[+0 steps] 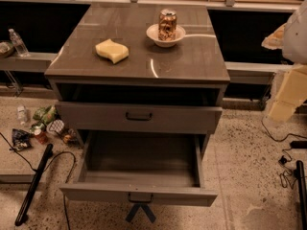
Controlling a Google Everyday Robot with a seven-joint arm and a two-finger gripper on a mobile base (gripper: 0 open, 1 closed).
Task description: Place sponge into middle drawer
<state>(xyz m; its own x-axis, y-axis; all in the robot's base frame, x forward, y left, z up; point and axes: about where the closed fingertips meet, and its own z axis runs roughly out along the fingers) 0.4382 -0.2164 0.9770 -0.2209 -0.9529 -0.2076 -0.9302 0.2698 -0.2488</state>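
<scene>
Place: a robot test area in a lab or office building, not a home.
Floor (249,176): speckled hard flooring, as in a commercial building.
Cabinet (196,61): a grey drawer unit standing against a railed ledge.
Cables (284,163): loose black leads trail over the floor.
Litter (42,124): snack packets and cans scattered as props beside the cabinet.
Gripper (287,92): pale, on the robot's arm, at the right edge.

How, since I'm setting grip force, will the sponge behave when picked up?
The sponge looks soft, so it will probably squash and weigh little. Lying flat on the cabinet top, it should not roll. The gripper sits off to the right, beside the cabinet's top.
</scene>
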